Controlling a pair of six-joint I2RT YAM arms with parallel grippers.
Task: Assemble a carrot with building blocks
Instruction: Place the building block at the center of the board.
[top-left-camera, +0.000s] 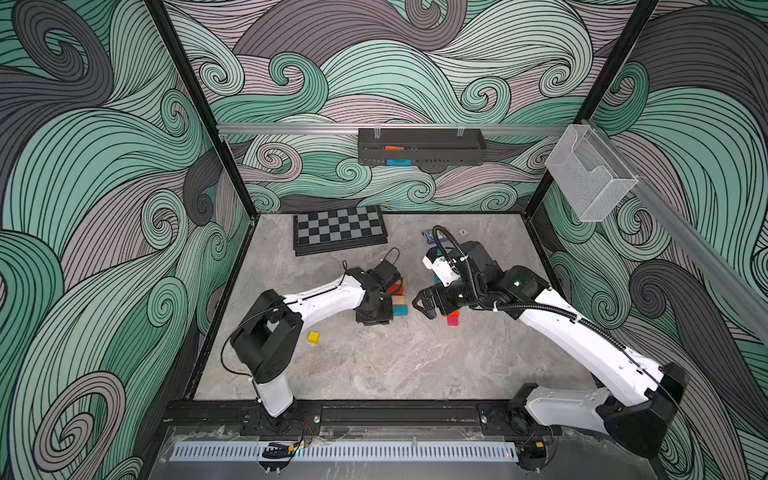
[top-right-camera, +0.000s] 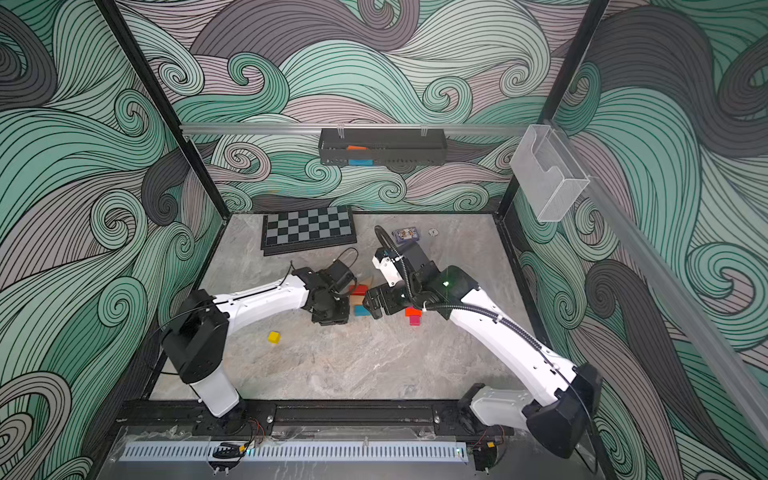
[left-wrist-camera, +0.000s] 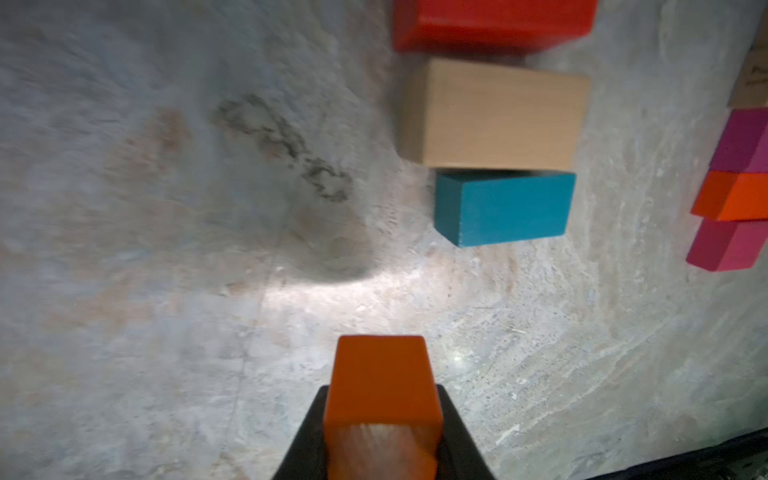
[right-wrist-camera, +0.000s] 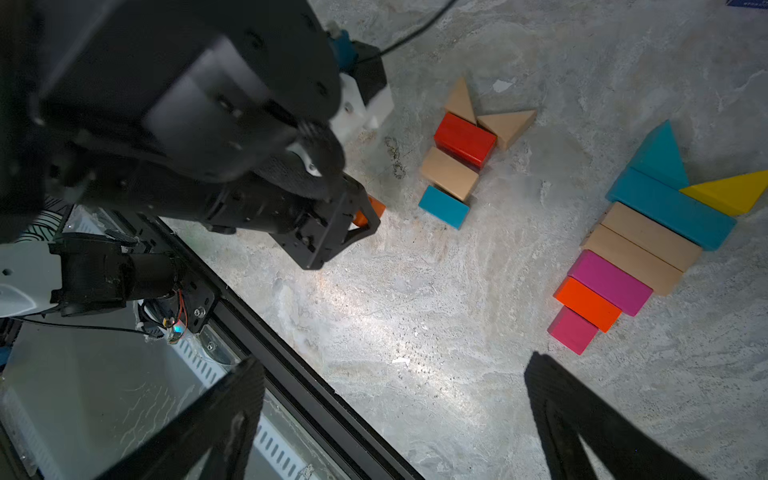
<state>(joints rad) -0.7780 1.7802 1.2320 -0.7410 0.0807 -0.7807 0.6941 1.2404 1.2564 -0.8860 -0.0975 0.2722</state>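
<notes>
While my left gripper (left-wrist-camera: 382, 428) clamps a smooth orange block (left-wrist-camera: 380, 374), my right gripper (right-wrist-camera: 395, 365) gapes wide.
Block's near end is blurred.

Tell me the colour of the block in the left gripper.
An orange block, held by the left gripper; the left wrist view shows it best.

Chequer board (top-right-camera: 308, 228) at back; card box (top-right-camera: 405, 234) nr.
</notes>
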